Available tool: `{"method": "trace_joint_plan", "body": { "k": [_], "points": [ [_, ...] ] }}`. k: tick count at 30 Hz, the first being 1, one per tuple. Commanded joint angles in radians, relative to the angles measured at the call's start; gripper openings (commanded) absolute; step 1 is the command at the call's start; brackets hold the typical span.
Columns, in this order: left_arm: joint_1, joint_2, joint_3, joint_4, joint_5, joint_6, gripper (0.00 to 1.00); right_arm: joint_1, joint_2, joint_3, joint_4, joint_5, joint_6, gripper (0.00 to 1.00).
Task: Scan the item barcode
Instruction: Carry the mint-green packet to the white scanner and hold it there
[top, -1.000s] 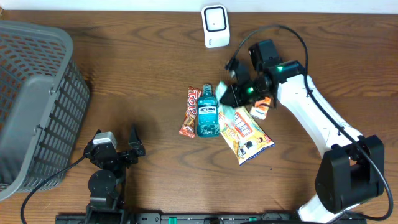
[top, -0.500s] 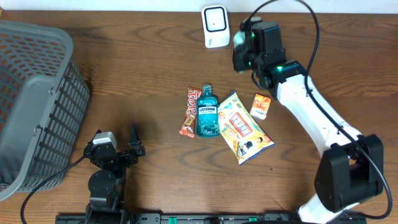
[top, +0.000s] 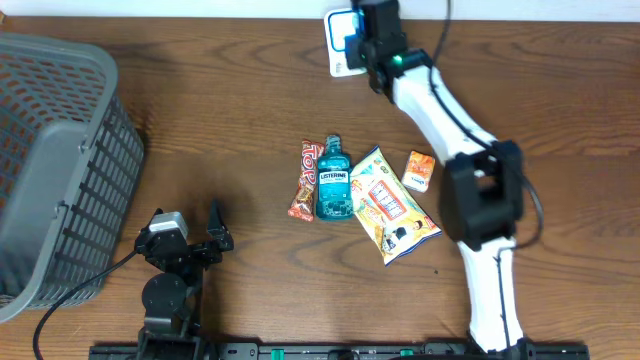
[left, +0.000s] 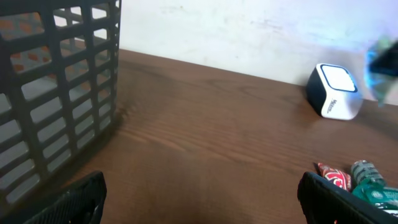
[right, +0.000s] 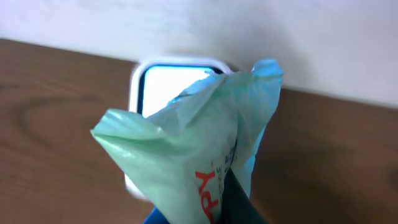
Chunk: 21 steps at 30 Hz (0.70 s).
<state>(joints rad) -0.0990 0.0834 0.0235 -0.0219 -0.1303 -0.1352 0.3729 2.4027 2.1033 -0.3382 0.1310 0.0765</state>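
Observation:
My right gripper (top: 368, 32) is at the back of the table, shut on a pale green plastic packet (right: 193, 143) with red lettering. The packet hangs right in front of the white barcode scanner (right: 166, 81) and covers most of its lit window. In the overhead view the arm hides part of the scanner (top: 340, 60). The left wrist view shows the scanner (left: 336, 99) far off, with the packet (left: 382, 62) as a blurred blue-green shape beside it. My left gripper (left: 202, 196) rests open near the front left, nothing between its fingers (left: 81, 199).
A red candy bar (top: 304, 180), a blue mouthwash bottle (top: 332, 180), a yellow snack bag (top: 392, 207) and a small orange box (top: 420, 170) lie mid-table. A grey mesh basket (top: 60, 160) stands at the left edge.
My right arm has swung from beside the pile of items to the back of the table, carrying the green packet up in front of the scanner. The left arm has not moved.

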Motion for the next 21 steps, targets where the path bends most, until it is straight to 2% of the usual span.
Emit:
{"method": "trace_joint_plan", "body": {
  "k": [1,5,9,18,21],
  "points": [
    [0.004,0.001,-0.019,-0.037,-0.020,-0.008,0.98,0.024,0.093,0.178,-0.010,0.029,-0.084,0.01],
    [0.005,0.001,-0.019,-0.037,-0.020,-0.008,0.98,0.049,0.188,0.290,0.018,0.114,-0.161,0.01],
    [0.004,0.001,-0.019,-0.038,-0.020,-0.008,0.98,0.074,0.243,0.303,0.081,0.212,-0.278,0.01],
    [0.004,0.001,-0.019,-0.037,-0.020,-0.008,0.98,0.060,0.266,0.303,0.135,0.209,-0.277,0.01],
    [0.004,0.001,-0.019,-0.037,-0.020,-0.008,0.98,0.058,0.265,0.303,0.147,0.257,-0.327,0.01]
  ]
}}
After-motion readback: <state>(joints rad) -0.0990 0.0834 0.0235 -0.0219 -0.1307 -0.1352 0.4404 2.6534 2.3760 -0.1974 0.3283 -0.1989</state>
